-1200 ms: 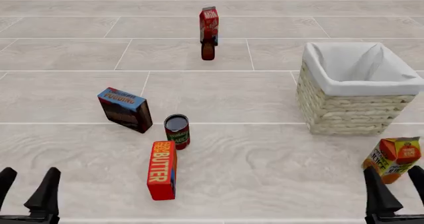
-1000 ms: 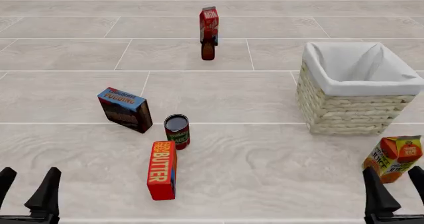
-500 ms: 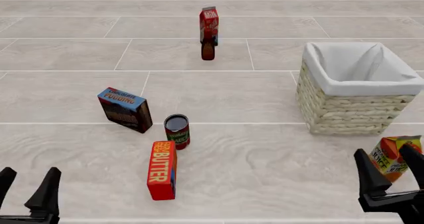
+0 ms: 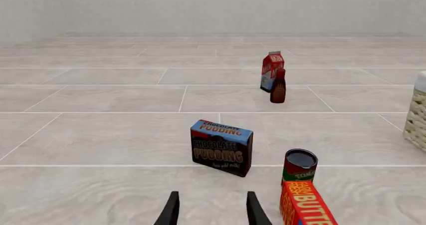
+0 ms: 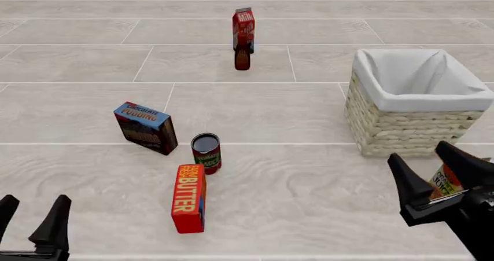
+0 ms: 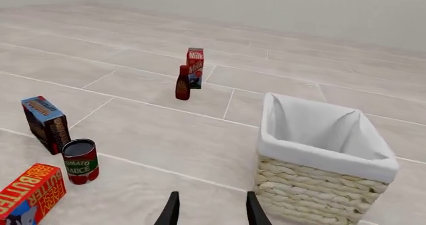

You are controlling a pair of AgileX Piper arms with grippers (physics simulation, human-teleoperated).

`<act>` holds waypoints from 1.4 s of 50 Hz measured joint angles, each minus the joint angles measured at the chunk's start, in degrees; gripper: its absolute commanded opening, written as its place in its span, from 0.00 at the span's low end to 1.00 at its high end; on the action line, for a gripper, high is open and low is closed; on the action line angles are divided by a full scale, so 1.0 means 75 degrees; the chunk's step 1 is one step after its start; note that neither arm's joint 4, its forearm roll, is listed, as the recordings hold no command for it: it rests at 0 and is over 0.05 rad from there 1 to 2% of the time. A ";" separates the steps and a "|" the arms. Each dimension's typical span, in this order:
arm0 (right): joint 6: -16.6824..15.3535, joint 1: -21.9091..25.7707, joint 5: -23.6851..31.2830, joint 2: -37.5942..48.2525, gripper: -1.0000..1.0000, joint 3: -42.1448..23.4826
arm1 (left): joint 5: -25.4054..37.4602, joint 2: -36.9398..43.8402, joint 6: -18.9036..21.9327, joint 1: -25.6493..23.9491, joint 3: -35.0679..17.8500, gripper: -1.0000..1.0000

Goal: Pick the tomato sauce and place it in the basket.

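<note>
Tomato sauce [image 5: 206,152] stands upright near the middle of the tiled worktop, a little toward the near edge. It is just beside the butter box [image 5: 189,198] on its near side, with the pudding box [image 5: 145,127] close on its left. Nothing grips it. The basket [image 5: 417,102] sits well apart, toward the right edge, with nothing showing inside its cloth lining.

The reach looks only begun. The right gripper [image 5: 441,169] has risen from the near right corner and moved inward; a second ago it sat low at that corner. Now it partly covers the juice carton [image 5: 445,180], which stood in plain sight before. Its fingers are spread wide and hold nothing. The left gripper [image 5: 31,214] has stayed at the near left corner, fingers also apart and empty.

Next, I'd say, the right arm must swing left across the worktop to the can. It should come down around it from above or from the far right, since both boxes crowd it. The milk carton [image 5: 243,27] and brown bottle [image 5: 242,58] at the far edge are out of the way.
</note>
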 measured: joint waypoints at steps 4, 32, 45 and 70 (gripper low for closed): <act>-0.0010 0.0205 -0.0047 0.0234 1.00 -0.0139 | 0.0000 0.0000 0.0000 0.0000 0.0000 1.00; -0.0105 0.1356 -0.0099 0.2307 1.00 -0.1576 | 0.0000 0.0000 0.0000 0.0000 0.0000 1.00; -0.0227 0.1795 0.0074 0.3450 1.00 -0.2383 | 0.0000 0.0000 0.0000 0.0000 0.0000 1.00; -0.0432 0.2391 0.0818 0.5171 1.00 -0.3956 | 0.0000 0.0000 0.0000 0.0000 0.0000 1.00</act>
